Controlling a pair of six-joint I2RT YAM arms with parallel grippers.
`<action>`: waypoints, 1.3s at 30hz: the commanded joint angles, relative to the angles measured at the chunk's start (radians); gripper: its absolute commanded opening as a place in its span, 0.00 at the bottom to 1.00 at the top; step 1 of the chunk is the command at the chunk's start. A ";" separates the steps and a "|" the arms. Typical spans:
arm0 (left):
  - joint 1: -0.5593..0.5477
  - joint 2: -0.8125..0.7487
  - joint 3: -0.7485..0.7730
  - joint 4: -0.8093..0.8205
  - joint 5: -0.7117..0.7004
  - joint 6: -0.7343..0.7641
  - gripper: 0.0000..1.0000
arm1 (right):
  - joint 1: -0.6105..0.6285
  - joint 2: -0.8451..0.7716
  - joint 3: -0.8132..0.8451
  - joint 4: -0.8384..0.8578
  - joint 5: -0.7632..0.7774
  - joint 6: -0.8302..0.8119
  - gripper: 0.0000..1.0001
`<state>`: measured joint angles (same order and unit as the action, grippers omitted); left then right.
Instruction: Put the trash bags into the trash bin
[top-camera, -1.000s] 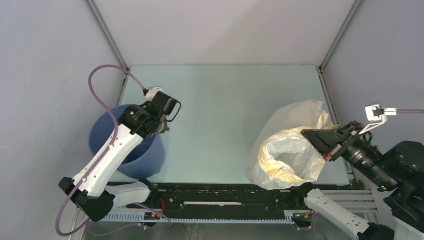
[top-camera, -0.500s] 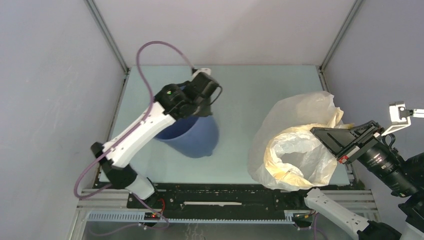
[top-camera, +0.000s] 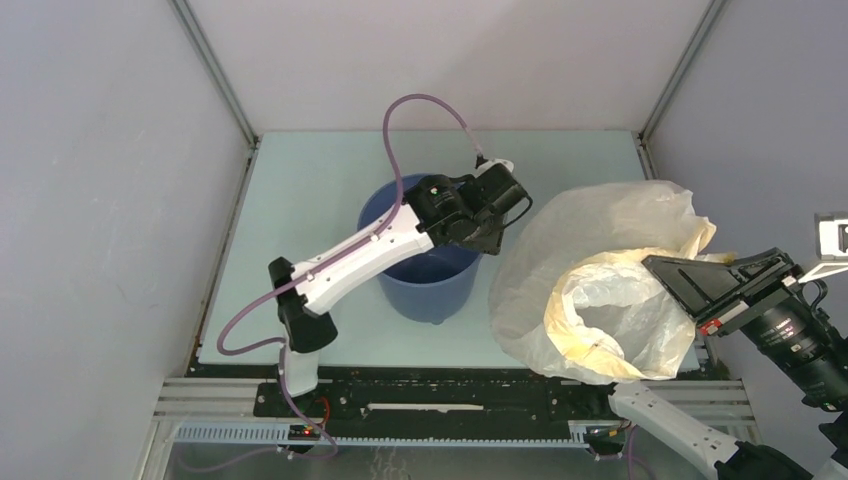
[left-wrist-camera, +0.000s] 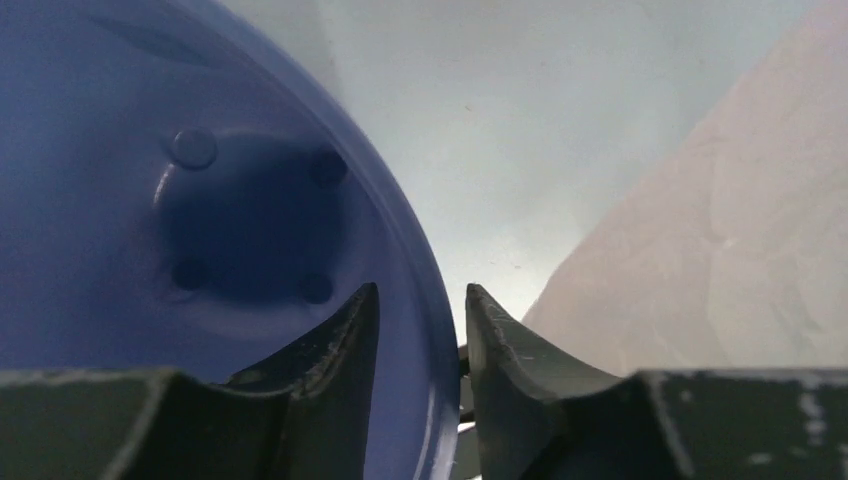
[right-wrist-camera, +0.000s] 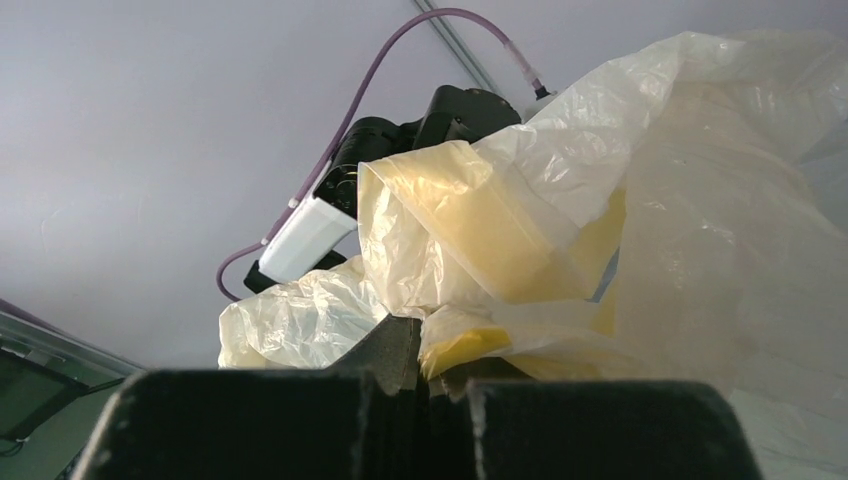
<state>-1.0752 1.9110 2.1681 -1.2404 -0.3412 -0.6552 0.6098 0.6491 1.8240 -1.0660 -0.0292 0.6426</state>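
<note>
1 bag (top-camera: 600, 240), 1 bin (top-camera: 430, 290), 2 arms (top-camera: 350, 262) (top-camera: 790, 325).

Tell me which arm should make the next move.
Right. The right gripper grips the trash bag by its rim, held up beside the trash bin; the left gripper is busy letting go of the bin's wall.

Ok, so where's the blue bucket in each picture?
Top external: the trash bin is in the middle, under the left arm's wrist.
Left wrist: it fills the left side, its rim between the left fingers.
Right wrist: I cannot make it out; the trash bag covers most of the picture.
Shared landmark: the trash bag, right of the bin from above and at the right edge of the left wrist view.
</note>
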 joint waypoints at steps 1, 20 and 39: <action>0.001 -0.050 0.075 0.061 0.096 -0.024 0.49 | 0.023 -0.009 0.025 0.004 0.029 0.011 0.00; 0.003 -0.989 -0.635 0.513 -0.197 -0.165 0.89 | 0.113 0.284 0.137 0.592 -0.009 0.315 0.00; 0.004 -1.467 -0.938 0.316 -0.356 -0.406 0.89 | 0.661 0.473 -0.018 1.079 0.457 0.937 0.00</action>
<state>-1.0733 0.4362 1.2350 -0.8886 -0.6479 -1.0203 1.2621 1.1965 1.8122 -0.0334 0.2733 1.4822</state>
